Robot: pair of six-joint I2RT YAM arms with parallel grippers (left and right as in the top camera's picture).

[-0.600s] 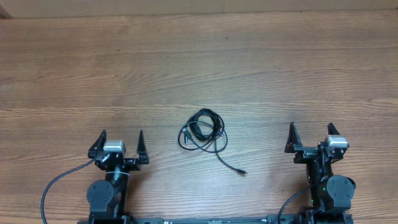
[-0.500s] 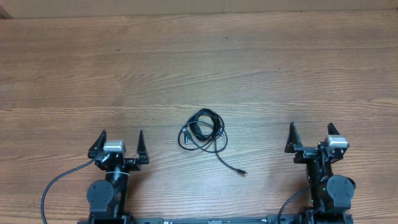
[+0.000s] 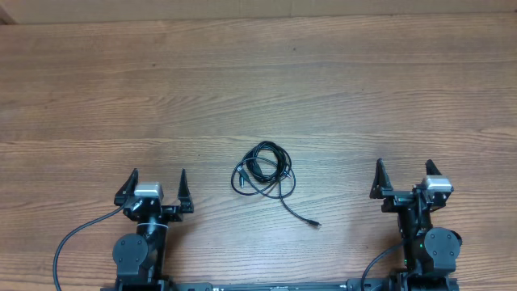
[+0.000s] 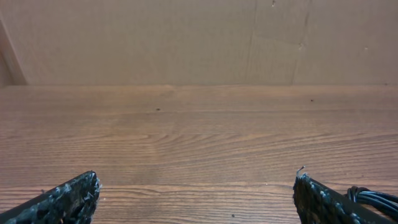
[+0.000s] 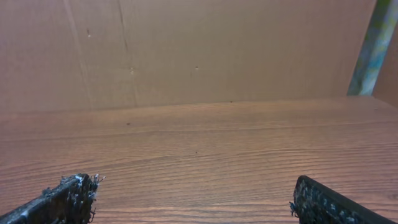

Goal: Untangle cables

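The cables (image 3: 265, 170) lie as one tangled bundle of thin black loops in the middle of the wooden table (image 3: 258, 89), with one loose end trailing down-right to a small plug (image 3: 316, 223). My left gripper (image 3: 157, 178) is open and empty, well left of the bundle. My right gripper (image 3: 404, 171) is open and empty, well right of it. In the left wrist view a bit of the cables (image 4: 373, 198) shows at the lower right edge beside the open fingers (image 4: 196, 186). The right wrist view shows open fingers (image 5: 193, 190) over bare wood.
A black cable runs from the left gripper's wrist, and another (image 3: 380, 267) from the right gripper's wrist, toward the table's near edge. A brown cardboard wall (image 4: 199, 37) stands behind the table's far edge.
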